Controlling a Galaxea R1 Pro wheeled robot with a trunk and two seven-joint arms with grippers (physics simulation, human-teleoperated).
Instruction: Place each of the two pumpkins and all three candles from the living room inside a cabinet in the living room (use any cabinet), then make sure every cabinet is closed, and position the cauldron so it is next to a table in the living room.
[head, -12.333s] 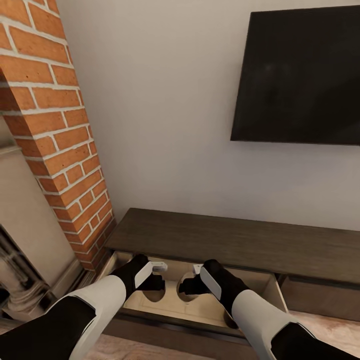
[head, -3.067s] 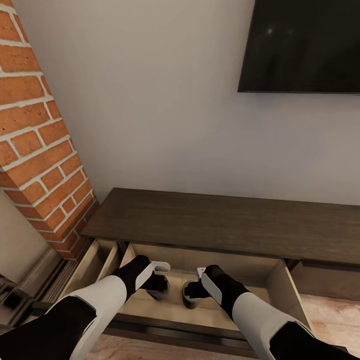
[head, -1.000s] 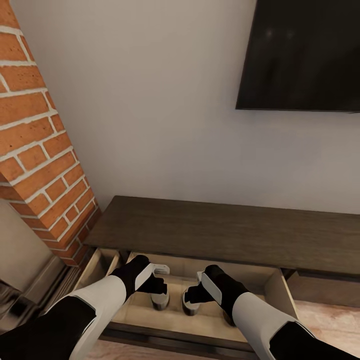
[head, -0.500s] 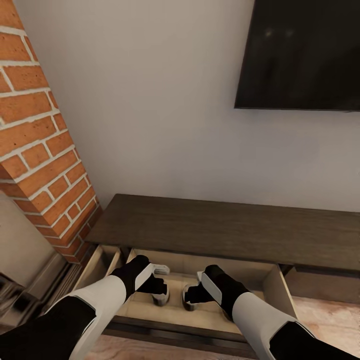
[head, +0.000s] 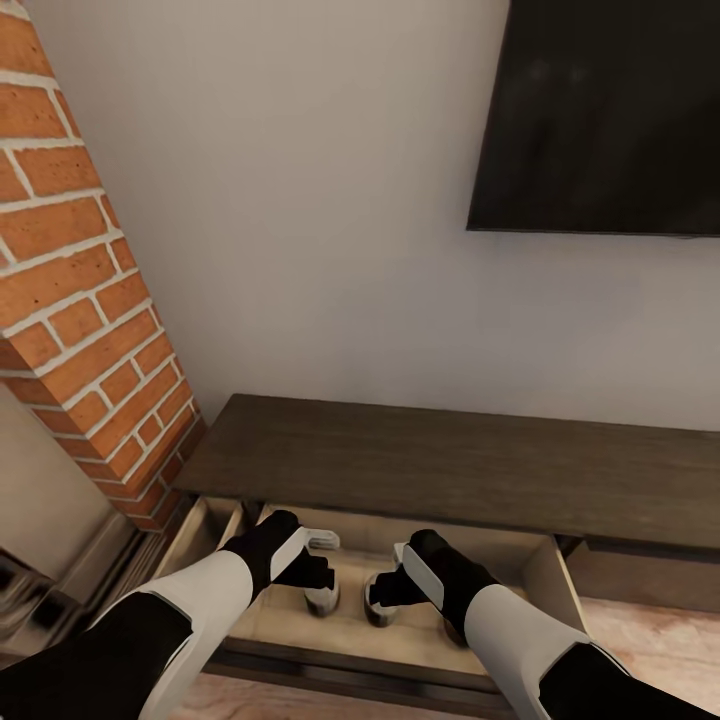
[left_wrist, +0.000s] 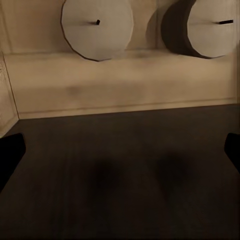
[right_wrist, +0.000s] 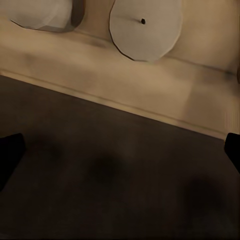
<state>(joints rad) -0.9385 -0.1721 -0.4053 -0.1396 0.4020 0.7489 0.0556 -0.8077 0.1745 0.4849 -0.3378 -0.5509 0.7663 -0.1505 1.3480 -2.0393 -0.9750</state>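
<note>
Both end effectors, left (head: 318, 556) and right (head: 385, 566), are spread and empty above the open drawer (head: 420, 637), where two candles (head: 321, 598) stand upright just below them.

The long dark-brown wooden cabinet (head: 450, 470) has its wide pale-wood drawer (head: 545, 580) pulled out, open from above. Two stubby tan candles (head: 322, 597) and (head: 381, 604) stand side by side on the drawer floor, with a narrow gap between them and a third candle toward the right wall. The drawer's dark front edge (left_wrist: 125, 170) bars a low approach. The cabinet top overhangs the drawer's back. A red brick column (head: 80, 300) closes the left side.
</note>
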